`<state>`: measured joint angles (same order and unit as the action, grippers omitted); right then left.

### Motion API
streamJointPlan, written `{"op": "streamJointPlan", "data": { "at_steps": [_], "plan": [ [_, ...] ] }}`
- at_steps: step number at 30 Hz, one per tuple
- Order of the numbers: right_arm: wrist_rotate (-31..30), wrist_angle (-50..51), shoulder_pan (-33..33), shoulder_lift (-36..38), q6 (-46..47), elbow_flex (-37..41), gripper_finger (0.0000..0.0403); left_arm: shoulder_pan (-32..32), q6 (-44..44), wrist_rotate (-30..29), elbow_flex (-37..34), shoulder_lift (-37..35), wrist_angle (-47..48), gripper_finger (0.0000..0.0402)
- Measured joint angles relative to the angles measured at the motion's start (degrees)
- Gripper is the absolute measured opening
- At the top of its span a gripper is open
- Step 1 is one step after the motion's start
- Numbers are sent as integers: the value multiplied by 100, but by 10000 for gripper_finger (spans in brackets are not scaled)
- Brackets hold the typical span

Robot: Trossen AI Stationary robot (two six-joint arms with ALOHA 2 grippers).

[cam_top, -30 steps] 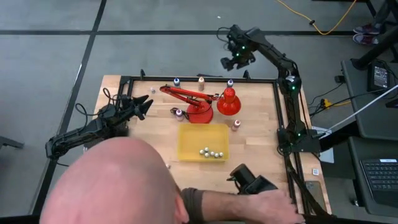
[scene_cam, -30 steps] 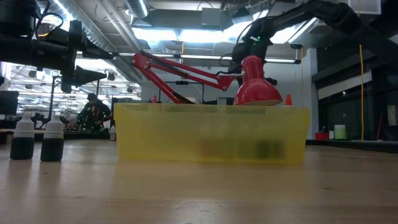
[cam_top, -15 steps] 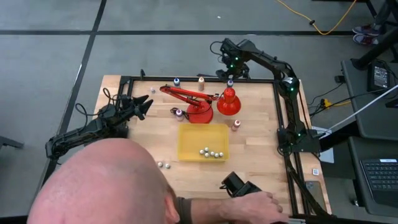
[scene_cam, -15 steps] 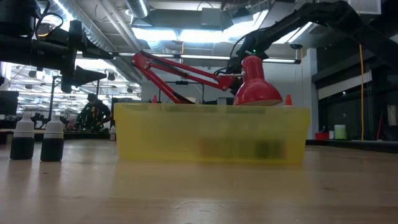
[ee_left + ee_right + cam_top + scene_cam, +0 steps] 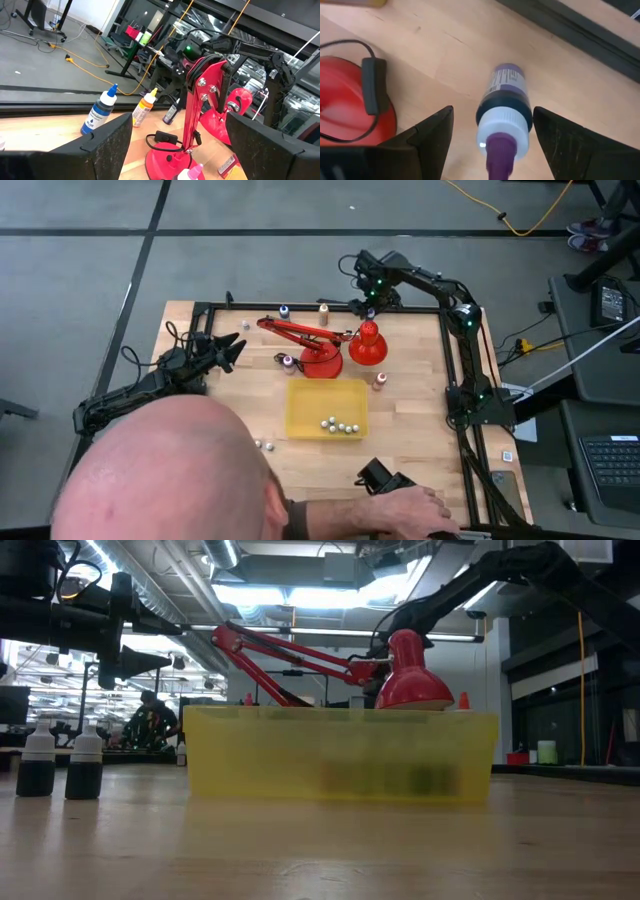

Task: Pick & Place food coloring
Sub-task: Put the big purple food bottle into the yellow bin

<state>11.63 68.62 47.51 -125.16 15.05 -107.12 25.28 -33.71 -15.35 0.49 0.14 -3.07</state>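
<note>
Upper centre of the high view: the right gripper [image 5: 371, 300], jaws parted and empty, hangs straight above the upright purple-capped bottle [image 5: 502, 112], bracketing it; the left gripper [image 5: 228, 350], also parted, waits far left.

I'm working in a lab or workshop: exposed ceiling ducts [image 5: 150, 600], strip lights [image 5: 290, 595], floor cables [image 5: 500, 210], a workstation keyboard [image 5: 610, 460].

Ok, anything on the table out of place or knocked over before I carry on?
Nothing spilled or tipped. The odd part: a person's hand rests on a dark object at the table's near edge. The right gripper is open around the upright purple bottle; the left gripper waits open.
</note>
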Motion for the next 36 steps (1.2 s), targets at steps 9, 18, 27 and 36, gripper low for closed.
{"op": "streamJointPlan", "data": {
  "at_steps": [9, 18, 27, 36],
  "plan": [
    [-1, -145, 48, 0, -32, 55, 223, 0, 0, 0, 0, 2, 1, 311],
    [5, -124, 63, 7, -33, 55, 148, 0, 0, 0, 0, 0, -1, 311],
    [-12, -66, 150, 7, -176, -316, 160, 0, 0, 1, 0, 2, 0, 312],
    [-10, 339, 199, 7, -372, -1164, 153, 0, 0, 0, 0, 2, 2, 313]
  ]
}}
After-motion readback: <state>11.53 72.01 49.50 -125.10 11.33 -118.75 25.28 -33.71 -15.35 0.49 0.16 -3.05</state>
